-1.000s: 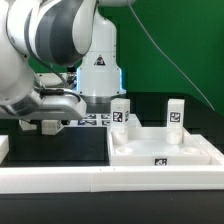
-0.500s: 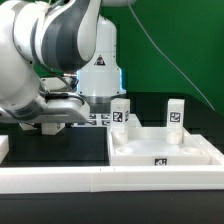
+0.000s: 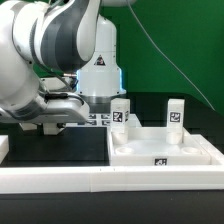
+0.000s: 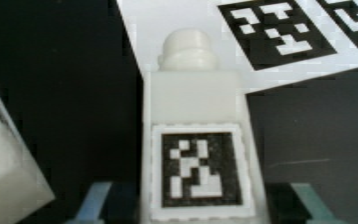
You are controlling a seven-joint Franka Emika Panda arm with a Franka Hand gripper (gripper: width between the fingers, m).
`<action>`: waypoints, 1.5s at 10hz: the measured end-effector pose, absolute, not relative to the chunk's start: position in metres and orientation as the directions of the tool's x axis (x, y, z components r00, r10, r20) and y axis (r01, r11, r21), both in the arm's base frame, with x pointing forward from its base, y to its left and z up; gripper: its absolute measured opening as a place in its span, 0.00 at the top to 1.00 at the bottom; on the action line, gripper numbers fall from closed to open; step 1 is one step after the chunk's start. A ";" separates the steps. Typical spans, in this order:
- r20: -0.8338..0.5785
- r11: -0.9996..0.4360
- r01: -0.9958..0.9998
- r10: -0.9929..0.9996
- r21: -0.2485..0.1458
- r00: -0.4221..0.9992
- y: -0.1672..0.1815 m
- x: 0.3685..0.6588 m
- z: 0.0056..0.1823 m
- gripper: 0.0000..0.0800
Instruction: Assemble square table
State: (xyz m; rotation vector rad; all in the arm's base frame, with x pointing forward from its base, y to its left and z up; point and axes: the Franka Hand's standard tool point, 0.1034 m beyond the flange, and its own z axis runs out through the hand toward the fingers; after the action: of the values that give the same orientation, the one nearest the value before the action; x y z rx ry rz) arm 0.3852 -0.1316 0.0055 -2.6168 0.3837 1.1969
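Found no readable lettering, only black-and-white tags: on the lying leg [image 4: 194, 110], on the marker board [image 4: 274, 30], on the tabletop [image 3: 190, 150] front rim. Shown by wrist view alone: fingers [image 4: 101, 203] closed on either side of the lying leg, pinching it. Shown by exterior view alone: upright leg [image 3: 120, 113] and second upright leg [image 3: 176, 113] at the tabletop's back edge, gripper [image 3: 48, 125] low beside the marker board.

Upright at the slab [image 3: 165, 150] far edge, one leg [image 3: 120, 113] exterior view's left, second leg [image 3: 176, 113] right; border rail [image 3: 60, 181] in front, marker board [image 3: 95, 121] behind.
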 end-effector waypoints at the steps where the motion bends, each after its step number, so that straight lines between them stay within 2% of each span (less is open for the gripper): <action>1: -0.764 -0.937 -0.333 -0.139 -0.104 0.630 -0.131 0.385 0.005 0.64; 4: -0.760 -0.936 -0.338 -0.151 -0.095 0.632 -0.129 0.391 0.007 0.64; 5: -0.756 -0.933 -0.349 -0.170 -0.083 0.633 -0.128 0.398 0.013 0.64; 8: -0.752 -0.929 -0.366 -0.206 -0.050 0.626 -0.115 0.429 0.039 0.64; 9: -0.731 -0.930 -0.363 -0.213 -0.051 0.648 -0.112 0.440 0.049 0.64; 11: -0.724 -0.929 -0.367 -0.221 -0.048 0.653 -0.115 0.436 0.044 0.64; 13: -0.583 -0.936 -0.350 -0.261 -0.042 0.770 -0.118 0.448 0.042 0.64; 15: -0.502 -0.940 -0.336 -0.266 -0.052 0.823 -0.110 0.458 0.053 0.64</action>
State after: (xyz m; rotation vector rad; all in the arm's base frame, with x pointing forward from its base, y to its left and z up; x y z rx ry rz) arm 0.4583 -0.1097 0.0533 -2.8663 0.4762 0.7587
